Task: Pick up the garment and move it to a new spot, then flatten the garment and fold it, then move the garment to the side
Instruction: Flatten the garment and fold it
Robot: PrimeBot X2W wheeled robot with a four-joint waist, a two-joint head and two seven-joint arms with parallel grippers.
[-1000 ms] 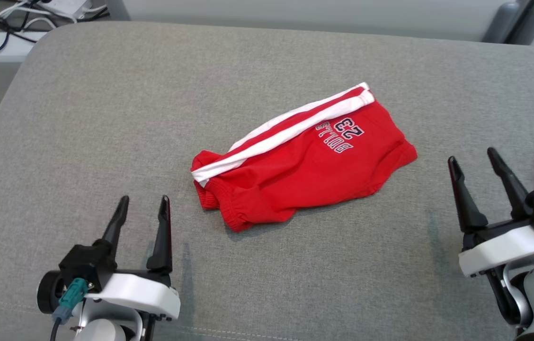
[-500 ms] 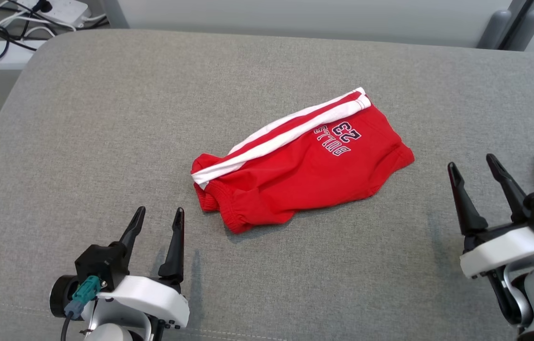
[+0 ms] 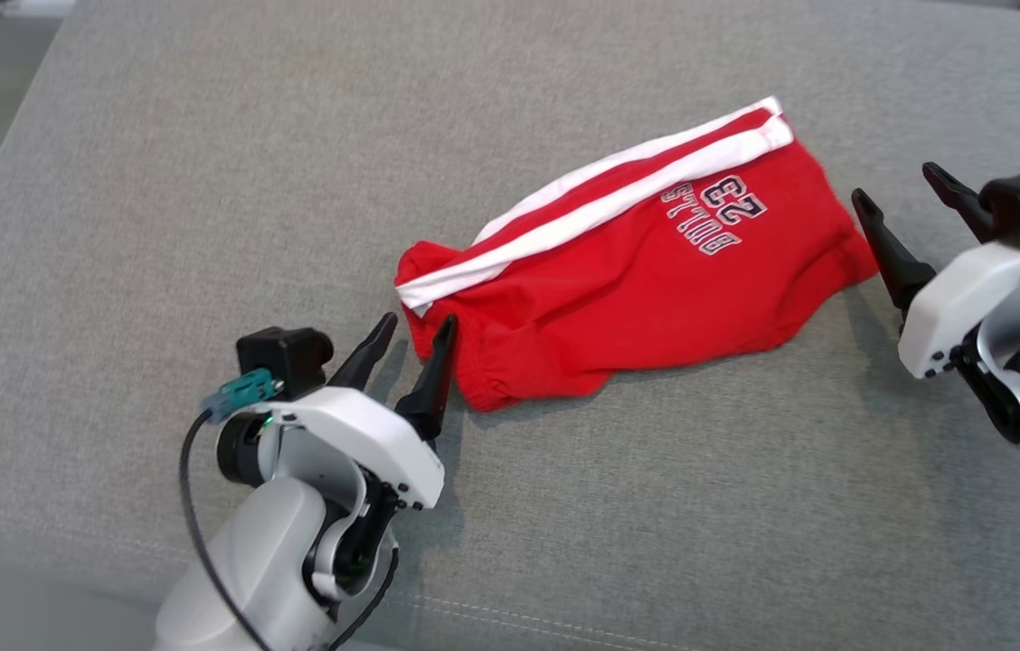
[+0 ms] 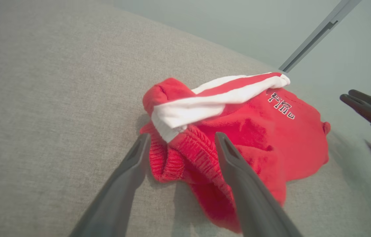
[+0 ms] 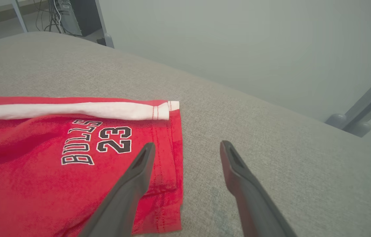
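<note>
Red shorts (image 3: 637,280) flanked; left pincer (image 3: 420,318), right pincer (image 3: 894,181) both spread, angled inward.

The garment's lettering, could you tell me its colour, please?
Dark letters outlined white, clearest in the right wrist view.

From above the near edge, the head camera looks steeply down on the grey cushion (image 3: 203,181), left gripper (image 3: 420,319) near-left, right gripper (image 3: 894,181) mid-right. The left wrist camera, low and close, faces far-right over the red shorts (image 4: 254,138); the right wrist camera faces far-left across their right hem. All three share the shorts.
</note>
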